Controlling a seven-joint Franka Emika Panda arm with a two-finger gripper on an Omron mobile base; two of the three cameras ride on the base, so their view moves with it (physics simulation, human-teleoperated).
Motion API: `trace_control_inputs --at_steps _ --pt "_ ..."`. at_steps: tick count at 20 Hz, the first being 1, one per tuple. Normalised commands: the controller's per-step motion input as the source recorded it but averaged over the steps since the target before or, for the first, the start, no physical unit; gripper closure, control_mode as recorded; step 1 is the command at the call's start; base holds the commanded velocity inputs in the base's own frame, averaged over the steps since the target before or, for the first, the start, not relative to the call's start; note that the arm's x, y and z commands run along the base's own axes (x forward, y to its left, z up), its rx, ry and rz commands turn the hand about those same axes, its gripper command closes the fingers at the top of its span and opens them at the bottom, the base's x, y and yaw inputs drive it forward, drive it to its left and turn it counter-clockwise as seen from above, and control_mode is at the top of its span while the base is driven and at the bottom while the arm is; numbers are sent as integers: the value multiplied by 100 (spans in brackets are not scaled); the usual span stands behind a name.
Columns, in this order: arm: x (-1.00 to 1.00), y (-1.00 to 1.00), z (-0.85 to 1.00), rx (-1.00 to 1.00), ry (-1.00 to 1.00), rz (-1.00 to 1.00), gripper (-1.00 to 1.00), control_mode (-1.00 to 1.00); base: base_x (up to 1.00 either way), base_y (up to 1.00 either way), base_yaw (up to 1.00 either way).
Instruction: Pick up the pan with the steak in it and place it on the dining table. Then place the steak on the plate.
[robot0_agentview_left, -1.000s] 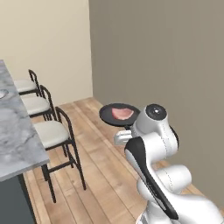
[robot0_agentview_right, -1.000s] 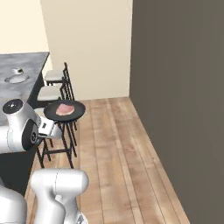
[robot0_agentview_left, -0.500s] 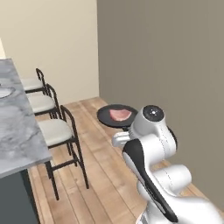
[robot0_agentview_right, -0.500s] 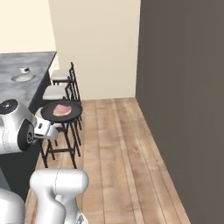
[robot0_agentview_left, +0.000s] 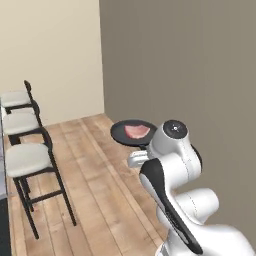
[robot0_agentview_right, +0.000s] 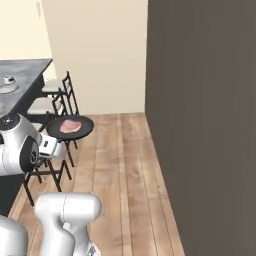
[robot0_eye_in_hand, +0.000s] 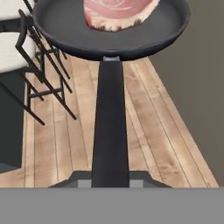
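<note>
The pan (robot0_eye_in_hand: 109, 30) is held level above the wooden floor (robot0_agentview_right: 125, 165) by its handle, on which the gripper (robot0_eye_in_hand: 110, 175) is closed; the steak (robot0_agentview_left: 136, 131) is seen lying inside it. The dining table (robot0_agentview_right: 27, 75) is observed to the left, with bar stools (robot0_agentview_left: 25, 160) beside it; a plate (robot0_agentview_right: 7, 88) rests on its top.

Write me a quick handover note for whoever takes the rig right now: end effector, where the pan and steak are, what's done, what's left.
End effector: shut on the pan's handle; the fingertips themselves are hidden behind it.
Pan: held level in the air above the wood floor, in front of the arm.
Steak: lying in the pan.
Dining table: to the left, behind the stools. A pale round thing that may be the plate sits on it, too small to be sure.
Done: pan picked up with the steak in it.
Left: set the pan on the dining table, then move the steak onto the plate.
</note>
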Motion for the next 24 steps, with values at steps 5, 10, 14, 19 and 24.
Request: trace_control_inputs --at_steps 5,10,14,19,24 --pt "0 0 0 0 0 0 100 100 0 -88 8" --pt "0 0 0 0 0 0 100 100 0 -33 3" --pt "0 0 0 0 0 0 100 100 20 -37 0" --pt "0 0 0 0 0 0 100 100 75 -35 0" --pt "0 0 0 0 0 0 100 100 100 -18 0"
